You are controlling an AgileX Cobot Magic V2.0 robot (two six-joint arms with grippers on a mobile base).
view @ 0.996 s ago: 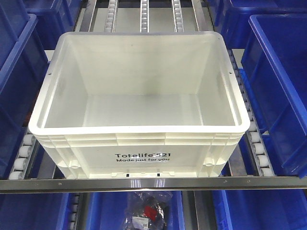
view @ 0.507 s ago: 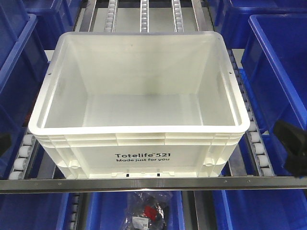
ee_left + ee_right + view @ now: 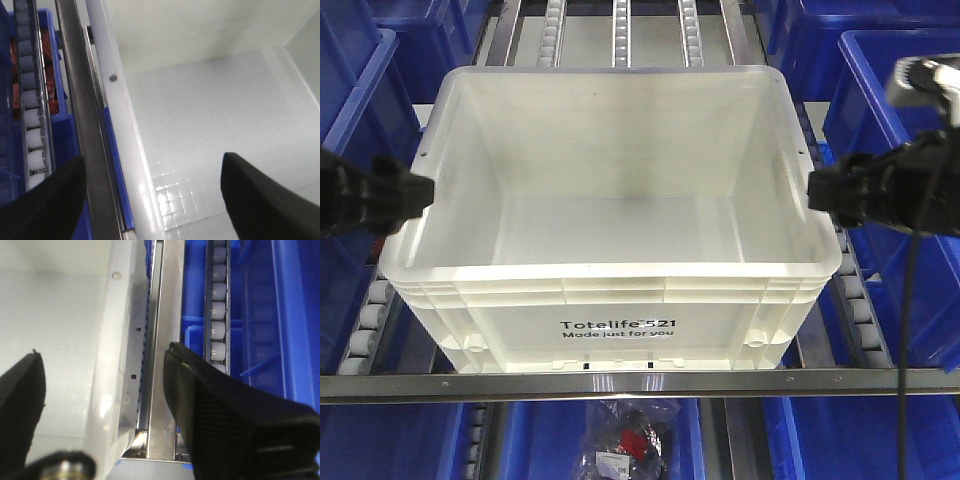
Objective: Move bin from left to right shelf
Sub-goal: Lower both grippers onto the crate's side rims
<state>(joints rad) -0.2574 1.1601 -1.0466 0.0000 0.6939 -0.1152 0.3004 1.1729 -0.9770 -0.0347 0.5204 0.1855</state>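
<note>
Since half a second ago both arms have come in beside the bin (image 3: 620, 325): left gripper (image 3: 418, 193) at its left rim, right gripper (image 3: 817, 190) at its right rim. The bin is unmoved at the front edge of the roller shelf (image 3: 620, 30), against the steel rail (image 3: 640, 382). Wrist views show each pair of jaws spread wide astride a side wall, one finger inside and one outside; contact with the plastic not discernible, arms cut off at frame edges. Blue bins (image 3: 895, 110) crowd both sides, a black cable (image 3: 905, 330) hangs at the right, and a bagged item (image 3: 625, 445) lies below, partly hidden by the rail.
</note>
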